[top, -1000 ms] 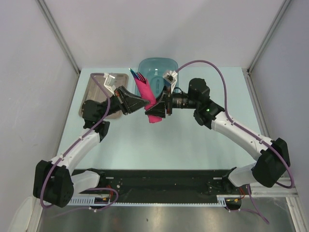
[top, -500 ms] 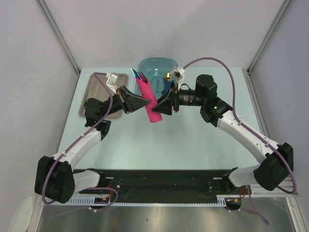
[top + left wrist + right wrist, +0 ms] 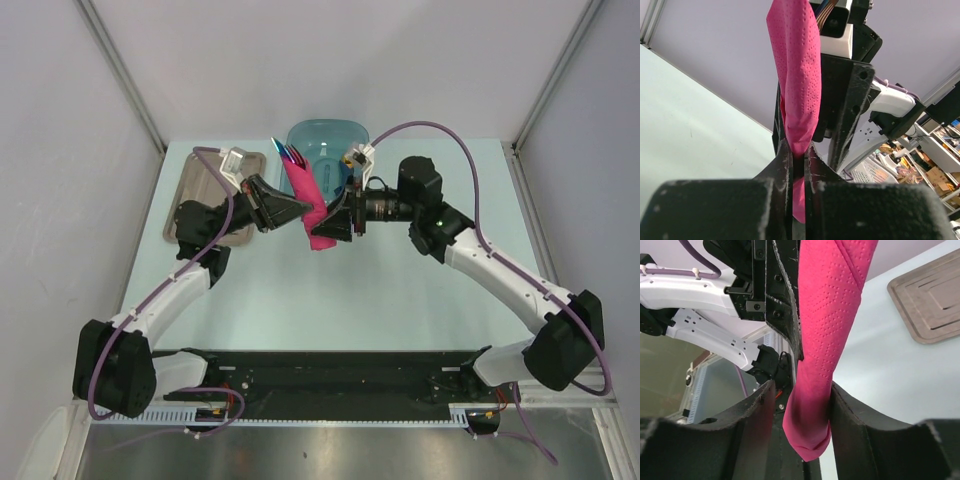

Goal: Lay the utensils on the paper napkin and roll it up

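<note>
Rolled paper napkin (image 3: 300, 186) runs near-to-far, utensils (image 3: 285, 154) poking out its far-left end. Left gripper (image 3: 304, 211) pinches it tight — right gripper (image 3: 334, 223) straddles it, grip unclear.

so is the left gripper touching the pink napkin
Touching: the left wrist view shows the left gripper pinched shut on the pink napkin roll.

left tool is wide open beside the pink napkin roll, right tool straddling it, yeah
No, the left tool is shut on the pink napkin roll, pinching it; the left wrist view shows this. The right tool does straddle it.
</note>
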You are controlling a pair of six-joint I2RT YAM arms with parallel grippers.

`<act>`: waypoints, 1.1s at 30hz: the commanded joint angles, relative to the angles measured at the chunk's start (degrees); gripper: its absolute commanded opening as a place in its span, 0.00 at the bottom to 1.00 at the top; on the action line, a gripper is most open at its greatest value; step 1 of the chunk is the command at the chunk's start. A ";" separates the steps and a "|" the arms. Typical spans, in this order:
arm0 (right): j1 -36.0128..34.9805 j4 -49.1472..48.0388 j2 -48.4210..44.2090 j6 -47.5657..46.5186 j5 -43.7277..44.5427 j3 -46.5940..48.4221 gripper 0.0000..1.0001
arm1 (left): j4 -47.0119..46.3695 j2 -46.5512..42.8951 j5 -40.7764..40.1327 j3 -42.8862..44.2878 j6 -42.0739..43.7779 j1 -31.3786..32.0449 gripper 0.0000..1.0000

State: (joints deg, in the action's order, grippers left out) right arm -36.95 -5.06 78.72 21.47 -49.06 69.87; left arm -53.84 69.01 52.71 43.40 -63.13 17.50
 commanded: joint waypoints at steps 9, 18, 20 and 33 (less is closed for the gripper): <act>-0.49 -7.85 2.32 5.50 -1.39 1.68 0.00 | -2.94 -0.72 -1.56 2.13 -0.41 -0.44 0.05; 1.35 -13.66 3.37 12.35 -1.39 2.73 0.00 | 3.91 -2.66 -3.66 -0.59 1.70 -2.47 0.71; 1.53 -14.89 3.55 13.15 -1.48 2.64 0.00 | 4.71 -2.57 -4.19 -0.68 1.96 -2.47 0.73; 2.41 -18.06 4.78 16.41 -1.74 2.64 0.00 | 1.99 1.56 -6.21 2.48 -0.32 -0.19 0.64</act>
State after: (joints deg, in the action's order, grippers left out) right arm -34.79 -17.96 83.68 36.95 -50.06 69.87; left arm -48.93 69.49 47.53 42.96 -62.89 16.10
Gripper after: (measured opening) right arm 0.084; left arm 0.700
